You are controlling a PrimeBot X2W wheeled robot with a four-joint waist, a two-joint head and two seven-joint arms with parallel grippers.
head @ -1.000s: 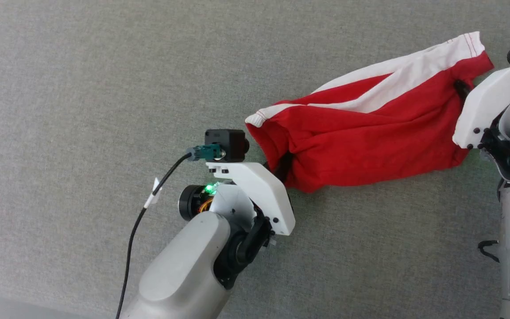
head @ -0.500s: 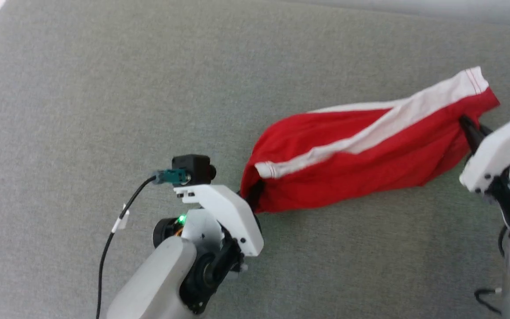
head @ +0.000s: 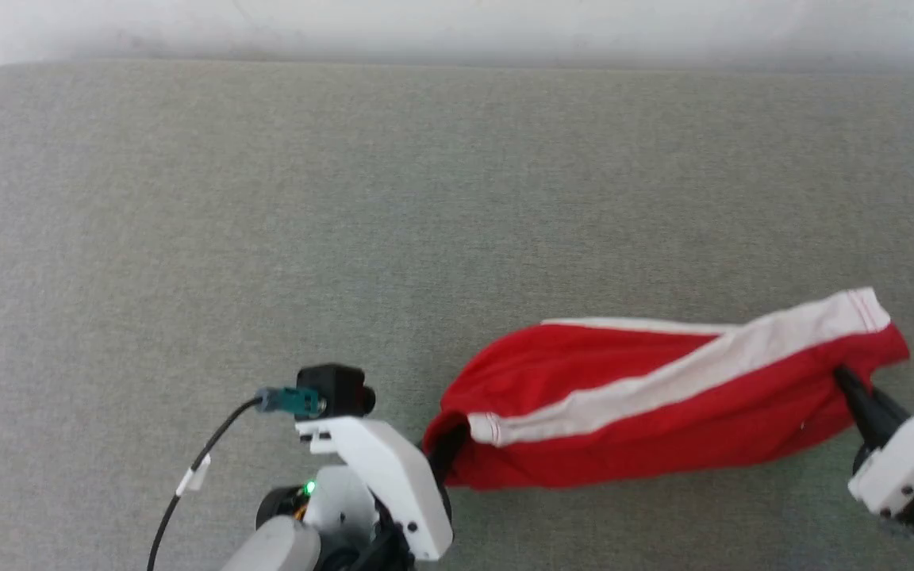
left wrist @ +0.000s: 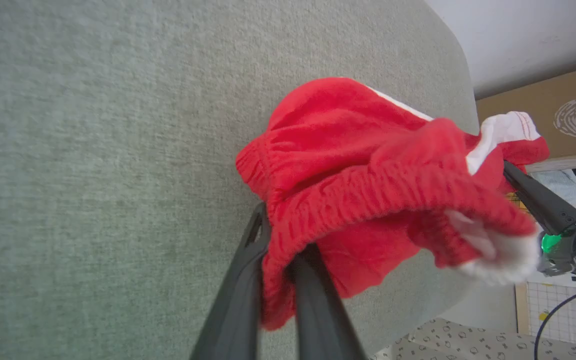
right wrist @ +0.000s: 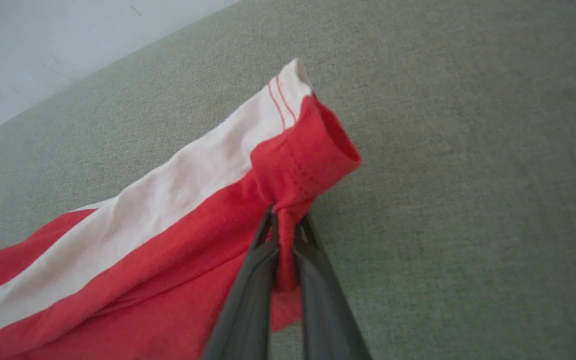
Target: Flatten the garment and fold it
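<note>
The garment (head: 647,412), red shorts with a white side stripe, hangs stretched between my two grippers just above the grey surface at the lower right of the head view. My left gripper (head: 443,454) is shut on its gathered waistband end (left wrist: 348,195). My right gripper (head: 850,385) is shut on the red hem at the leg end (right wrist: 288,200), just below the white trim. In the left wrist view the dark fingers (left wrist: 248,300) pinch the bunched elastic band. The right wrist view has the fingers (right wrist: 253,280) clamped on a fold of red cloth.
A wide grey fabric surface (head: 346,238) spreads beneath the garment, with its far edge against a pale wall (head: 457,24). A black cable (head: 195,468) trails from my left wrist camera. Beyond the surface's corner the left wrist view shows a patterned floor (left wrist: 468,340).
The head camera has tilted up, so the far edge and wall have come into view. Both grippers keep their hold, and the garment hangs longer and flatter between them than a second ago.
</note>
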